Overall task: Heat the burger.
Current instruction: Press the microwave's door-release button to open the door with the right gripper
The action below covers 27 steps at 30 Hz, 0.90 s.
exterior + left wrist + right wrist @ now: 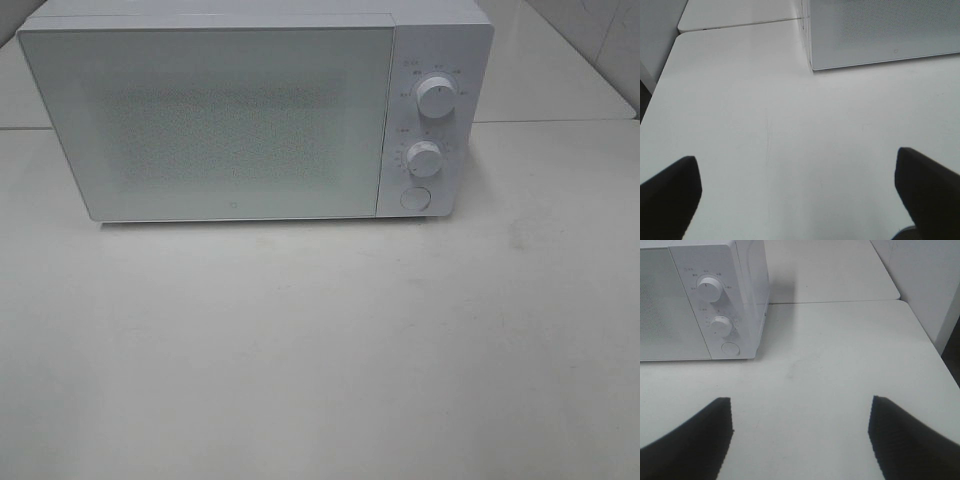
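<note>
Microwave (230, 120) sits at the far side of the white table (320, 350), white body, door (205, 125) shut; the door panel is frosted and dotted, so I can't see inside it. Control panel is on the microwave's right side: upper knob (436, 97), lower knob (425, 158) below it, round button (414, 198) at the bottom. A second tabletop (830, 270) butts up behind, with the seam running left-right just behind the microwave. Burger: not visible in any view, so I can't tell where it is. My left gripper (796, 160) hangs over bare tabletop on the near left, jaws spread wide, holding nothing; only the two dark fingers (670, 195) show at the edges of its wrist view, with the microwave's near left corner further out ahead. My right gripper (801, 404) is over the table on the near right, jaws also wide apart and holding nothing, dark ribbed fingers (910, 440) well clear of the microwave; the control panel lies ahead of it and off to the left. Neither gripper shows in the high view. Both are apart from the microwave, touching nothing.
</note>
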### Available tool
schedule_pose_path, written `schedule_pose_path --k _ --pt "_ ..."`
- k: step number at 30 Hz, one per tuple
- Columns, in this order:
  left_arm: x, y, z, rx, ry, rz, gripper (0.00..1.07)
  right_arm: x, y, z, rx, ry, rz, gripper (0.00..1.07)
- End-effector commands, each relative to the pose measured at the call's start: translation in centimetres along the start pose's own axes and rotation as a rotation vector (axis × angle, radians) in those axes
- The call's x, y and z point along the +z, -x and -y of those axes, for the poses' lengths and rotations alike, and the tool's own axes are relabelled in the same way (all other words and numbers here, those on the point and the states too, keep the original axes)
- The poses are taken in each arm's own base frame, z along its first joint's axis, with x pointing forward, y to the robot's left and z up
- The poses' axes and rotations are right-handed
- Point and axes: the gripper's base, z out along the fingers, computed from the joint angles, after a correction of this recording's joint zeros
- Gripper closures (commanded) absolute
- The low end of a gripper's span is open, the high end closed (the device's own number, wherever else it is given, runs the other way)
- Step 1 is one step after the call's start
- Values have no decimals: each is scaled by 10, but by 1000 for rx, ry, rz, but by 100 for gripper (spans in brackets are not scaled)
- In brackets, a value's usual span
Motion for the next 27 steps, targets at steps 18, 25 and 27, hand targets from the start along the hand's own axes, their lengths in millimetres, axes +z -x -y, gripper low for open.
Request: schedule_pose_path --k 18,25,27 --pt "-1 0 0 1 -1 24 9 -21 -22 7 -71 -51 -93 32" --pt "-1 0 0 0 0 24 9 -21 -21 6 -81 -50 -89 32" --pt "-1 0 0 0 0 24 9 -21 -17 6 -82 -49 -92 32"
